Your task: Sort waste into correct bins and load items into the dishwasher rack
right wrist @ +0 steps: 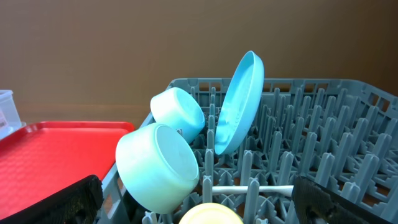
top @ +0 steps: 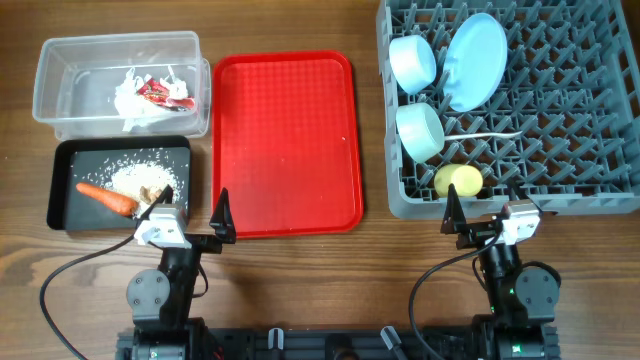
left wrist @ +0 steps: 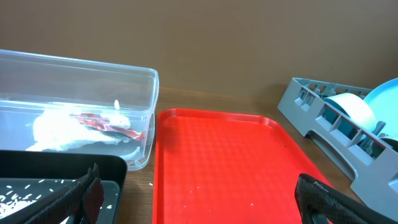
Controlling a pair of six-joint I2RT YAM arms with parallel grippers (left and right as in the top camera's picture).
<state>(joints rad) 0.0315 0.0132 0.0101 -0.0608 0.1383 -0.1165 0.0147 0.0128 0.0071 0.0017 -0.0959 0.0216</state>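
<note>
1. The clear tub (top: 60, 60) sits far left at the back of the bench (top: 300, 270), with the crumpled tissue (top: 130, 95) and red wrapper (top: 160, 92) inside.
2. Just in front, the black tray (top: 70, 160) holds the carrot (top: 105, 198), rice (top: 140, 175) and brown scraps (top: 152, 193).
3. The left pincer (top: 192, 205) hangs by the black tray's near right corner, jaws wide apart, gripping nothing.
4. The red tray (top: 285, 140) lies in the middle.
5. The right pincer (top: 485, 200) is likewise spread wide and empty at the rack's near edge.
6. The dishwasher rack (top: 590, 200) carries the blue bowl (top: 412, 62), plate (top: 475, 60), green bowl (top: 420, 130), yellow cup (top: 458, 180) and spoon (top: 490, 135).
</note>
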